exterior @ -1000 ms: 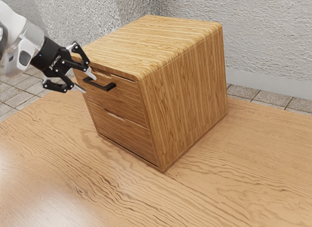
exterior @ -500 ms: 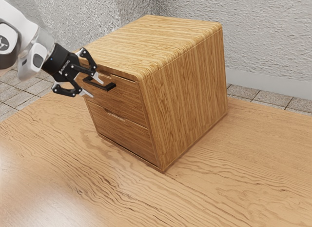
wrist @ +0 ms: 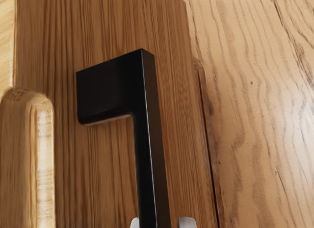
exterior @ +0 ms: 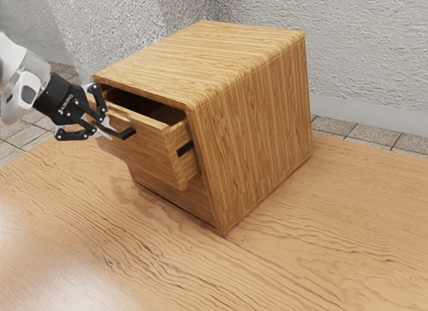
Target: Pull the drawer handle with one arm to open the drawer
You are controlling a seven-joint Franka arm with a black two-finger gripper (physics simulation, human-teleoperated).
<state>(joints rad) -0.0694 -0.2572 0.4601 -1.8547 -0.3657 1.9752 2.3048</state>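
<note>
A wooden cabinet stands on the floor with two drawers on the face toward the exterior view's left. The top drawer is pulled partway out, and its dark inside shows under the cabinet top. My black gripper is shut on the drawer's black bar handle from two sides. Up close in the wrist view, the handle runs across the drawer front, with my two pale fingertips on either side of the bar.
The lower drawer sits flush in the cabinet. A wood-grain floor spreads in front of it, with grey tiles behind my arm and rough grey walls at the back.
My gripper closed on the handle and moved toward the exterior view's left. The top drawer slid out of the cabinet with it.
</note>
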